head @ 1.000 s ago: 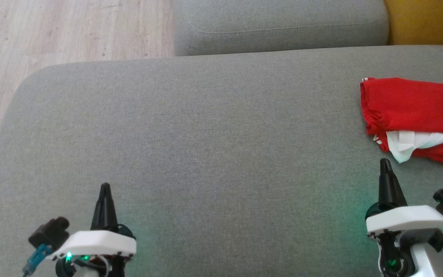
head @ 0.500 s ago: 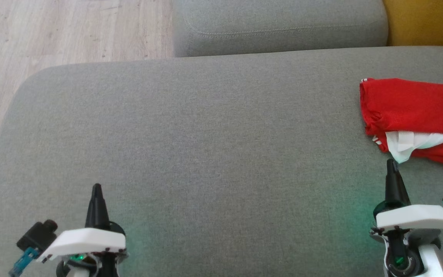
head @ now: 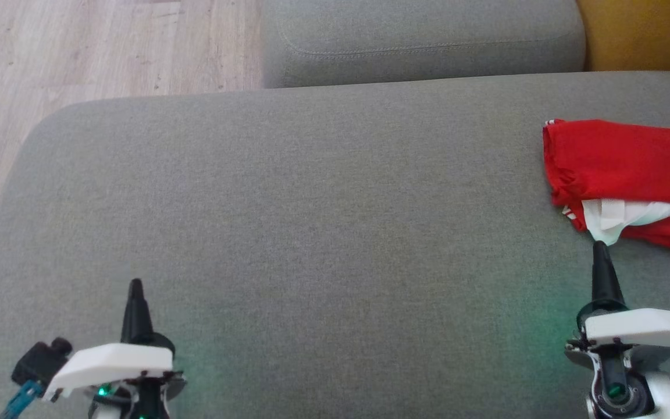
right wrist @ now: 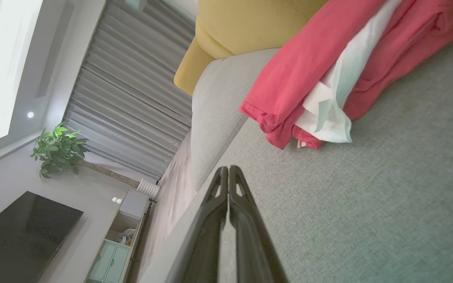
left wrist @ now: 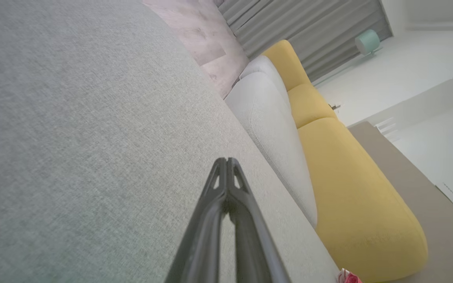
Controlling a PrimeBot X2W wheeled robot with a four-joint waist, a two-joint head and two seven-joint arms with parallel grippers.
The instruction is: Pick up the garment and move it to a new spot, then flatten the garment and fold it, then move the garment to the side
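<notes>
Tapered black fingers (head: pixel 135 302) on white wrist plates (head: pixel 111 361) — green lights (head: pixel 103 391) glowing, teal cable (head: pixel 18 401) at left wrist.

You've got soft, even light, faint shadows; green glow tints the cushion (head: pixel 335 233), wrist views bow at edges.
</notes>
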